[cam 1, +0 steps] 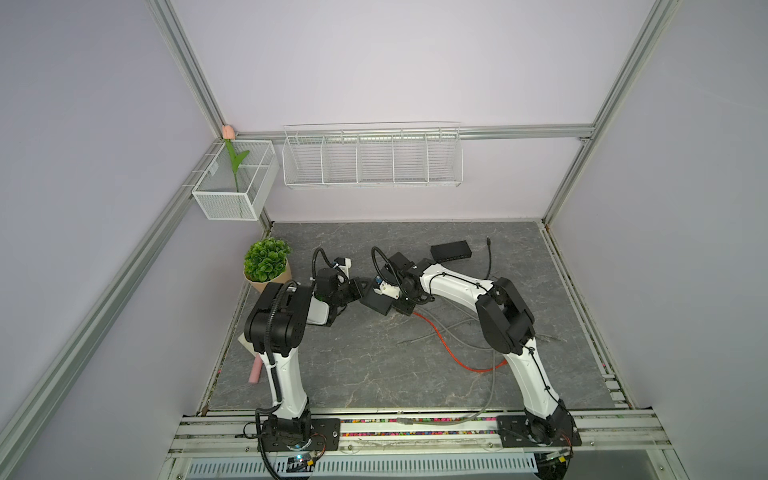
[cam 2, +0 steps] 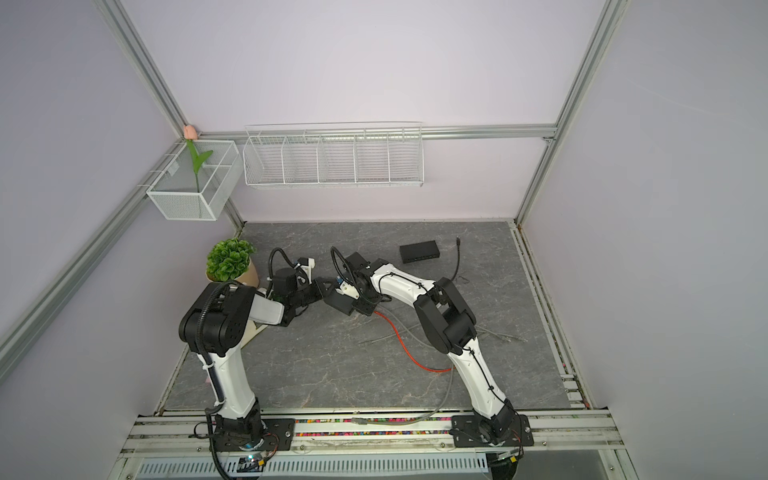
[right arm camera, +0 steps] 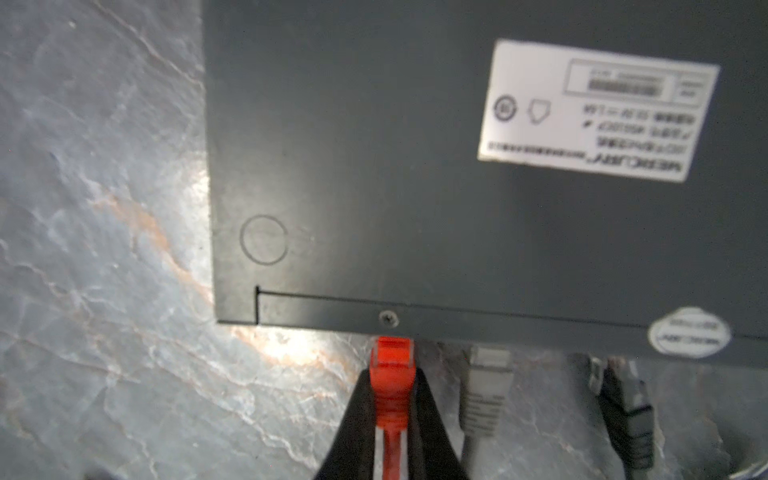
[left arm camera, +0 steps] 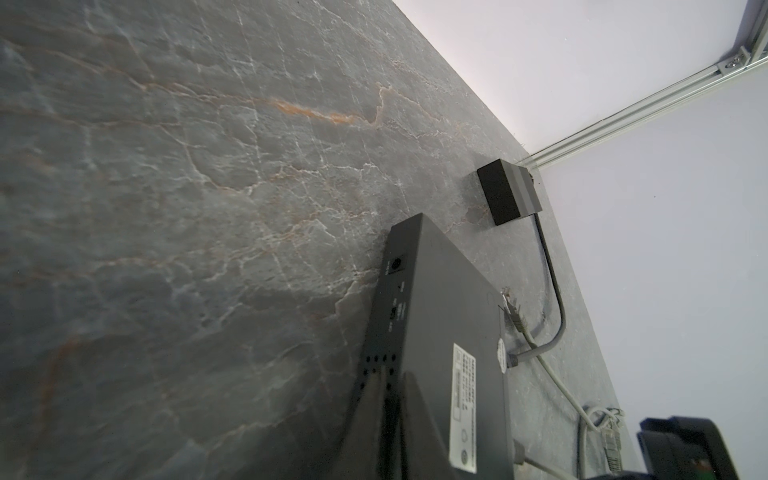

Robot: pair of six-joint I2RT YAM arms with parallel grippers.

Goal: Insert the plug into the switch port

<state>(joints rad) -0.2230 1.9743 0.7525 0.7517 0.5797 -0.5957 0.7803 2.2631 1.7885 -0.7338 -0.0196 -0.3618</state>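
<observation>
Jaws of the right gripper (right arm camera: 392,388) pinch the orange plug (right arm camera: 392,361), whose tip meets the port edge of the network switch (right arm camera: 415,166). We see the switch label-side up, so the ports are hidden and we cannot tell whether the plug is seated. The left gripper (left arm camera: 392,401) is clamped narrow on another edge of the switch. In both top views the switch sits between the two wrists near the middle of the table (cam 1: 353,374). Just beside the orange plug, a grey plug (right arm camera: 486,390) and a dark plug (right arm camera: 623,411) crowd the same edge. The orange cable (cam 1: 442,343) trails away across loose grey cables (cam 1: 457,327). A second switch (cam 1: 451,250) lies well apart toward the rear wall, and a potted plant (cam 1: 267,262) stands beyond the left arm. From above, both arms cover much of the held switch. The right wrist view is blurred, so we cannot read the label's print.
</observation>
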